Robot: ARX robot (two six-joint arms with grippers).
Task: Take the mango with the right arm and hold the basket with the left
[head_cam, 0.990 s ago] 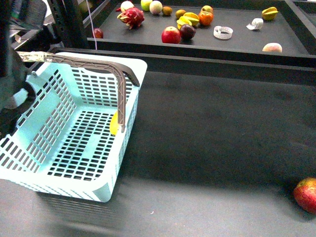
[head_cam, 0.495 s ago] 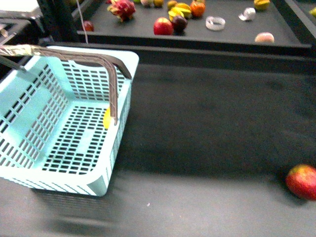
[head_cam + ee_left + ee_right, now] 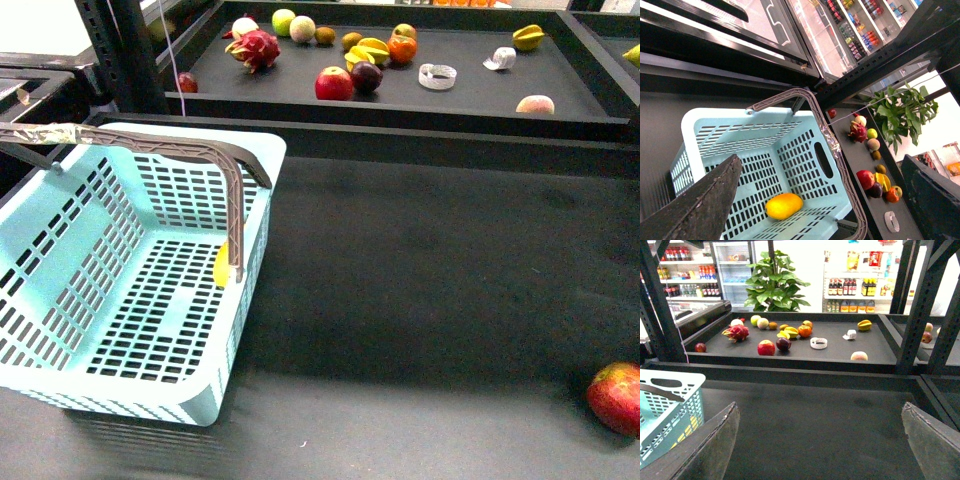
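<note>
Mango (image 3: 784, 206) is lying inside the basket (image 3: 60, 375), against its right wall — pick appears done. Both grippers are standing open, gripping nothing — neither is touching the basket handle (image 3: 150, 145).

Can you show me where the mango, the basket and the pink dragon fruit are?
mango (image 3: 784, 206), left wrist view, middle of its yellow skin.
basket (image 3: 100, 395), front view, near turquoise wall.
dragon fruit (image 3: 257, 47), front view, its pink body.
</note>
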